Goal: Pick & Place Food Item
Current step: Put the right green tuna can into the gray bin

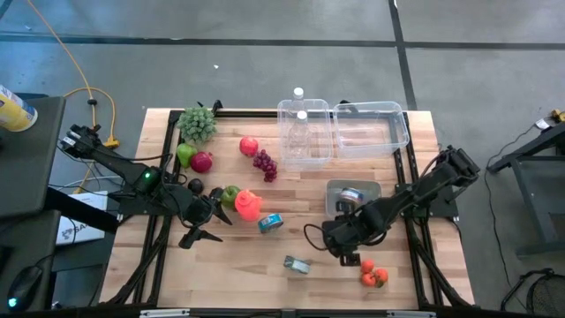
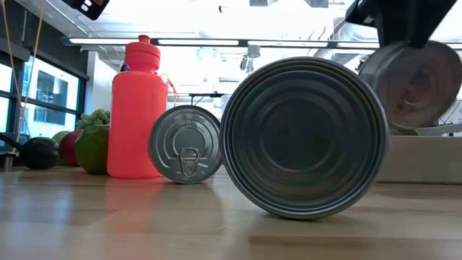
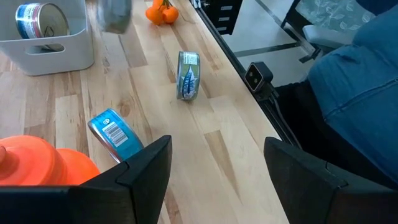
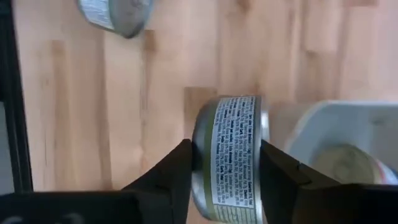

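My right gripper [image 4: 227, 180] is shut on a silver tin can [image 4: 233, 155] with a printed label. It holds the can in the air near the white bin [image 4: 348, 134], which has another can [image 1: 352, 195] inside. The low view shows the held can [image 2: 413, 83] raised at the upper right. My left gripper [image 3: 214, 174] stands open above the table, next to the red bottle [image 1: 248, 205], with nothing between its fingers. A blue-labelled can [image 3: 112, 132] and another can [image 3: 188, 74] lie on their sides on the table. My right gripper pinches the can between its two fingers, one finger [image 4: 177, 171] on each flat end [image 4: 200, 146]. The fingers come from above and point steeply down. The can is lifted clear of the table, its round labelled side facing the wrist camera.
Small orange-red fruits [image 1: 372, 276] lie near the front right. Grapes, apples, a green bunch and other fruit [image 1: 201, 141] sit at the far left. Clear plastic tubs and bottles [image 1: 340, 128] stand at the far edge. A person in blue [image 3: 354, 68] sits past the table's near edge.
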